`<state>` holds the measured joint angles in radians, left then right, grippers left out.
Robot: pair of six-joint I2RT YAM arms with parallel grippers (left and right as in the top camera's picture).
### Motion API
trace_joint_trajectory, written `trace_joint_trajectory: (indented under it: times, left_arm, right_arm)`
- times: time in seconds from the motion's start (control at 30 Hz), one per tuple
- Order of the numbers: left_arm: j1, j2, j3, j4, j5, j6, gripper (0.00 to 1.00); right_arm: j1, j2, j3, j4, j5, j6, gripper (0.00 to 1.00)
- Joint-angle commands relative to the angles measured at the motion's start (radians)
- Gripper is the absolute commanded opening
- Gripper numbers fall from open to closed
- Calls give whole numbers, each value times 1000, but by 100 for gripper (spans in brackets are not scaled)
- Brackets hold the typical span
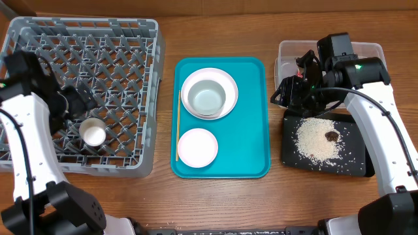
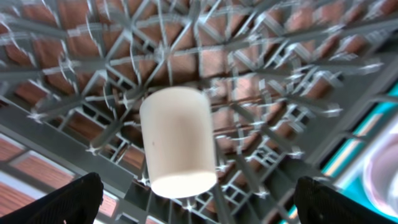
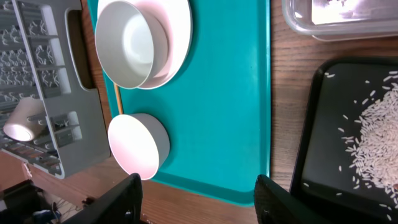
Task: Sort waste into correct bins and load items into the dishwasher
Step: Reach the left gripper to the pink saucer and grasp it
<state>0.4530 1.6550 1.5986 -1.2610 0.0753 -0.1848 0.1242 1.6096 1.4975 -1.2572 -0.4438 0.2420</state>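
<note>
Cup (image 2: 178, 140) sat in the dish rack (image 1: 130, 78), leaning among the tines rather than square in a cell. It was directly ahead of the left gripper (image 2: 202, 202) and centred in the gap. Fingers (image 2: 68, 199) stood wide apart, one to each side of the cup, neither touching it. The wrist picture was blurred, so seating at the tines could not be checked closely.

Judgement: step in hand was the release of the cup into the rack, with only the withdrawal left.
- Back out along the gripper's own axis, straight away from the cup, fingers kept apart.
- No sideways sweep; either finger could clip the wall and tip the cup further.
- Tines stood below the fingers; keep clear of them before turning toward the tray.
- If the cup rocks, re-seat it before leaving.

Outward: teal tray (image 1: 251, 130) lay beyond the rack's edge, to the side of the left gripper, carrying the bowl (image 1: 208, 98) on its plate, a small bowl (image 1: 197, 147) and a chopstick (image 1: 177, 124), all not yet loaded.

Right gripper (image 3: 199, 199) hung beyond the tray's far edge, fingers apart and empty. The black bin (image 1: 353, 163) with rice lay beside and below it.
</note>
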Motion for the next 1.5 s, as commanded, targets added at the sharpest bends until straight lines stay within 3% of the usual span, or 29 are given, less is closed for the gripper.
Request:
trace_joint_trajectory:
  times: [0.0,0.23,0.47,0.7,0.87,1.0,1.13,1.33,1.47]
  left_arm:
    - [-16,-21,100,-43,73,-3,100]
    - [-184,-97,113,-102,115,10,100]
    - [-446,-100,101,-184,74,20,100]
    - [-723,-99,4,-101,72,9,100]
    - [-918,-90,-121,12,73,-22,100]
    - [-1030,-59,-209,114,75,-34,100]
    - [-1099,-11,-266,190,68,-33,100]
    - [-1144,115,-303,230,18,-33,89]
    - [-1144,209,-303,221,19,-33,66]
  right_arm:
    - [-3,-9,2,2,18,-7,59]
    - [-3,-9,2,-30,217,76,62]
    - [5,-9,2,-34,101,-55,66]
    - [2,-9,2,-63,319,144,66]
    - [-29,-9,2,-90,372,182,81]
    - [-78,-9,2,-106,367,181,100]
    - [-119,-9,2,-123,353,177,100]
    - [-137,-9,2,-140,354,174,100]
    - [-137,-9,2,-141,354,174,100]
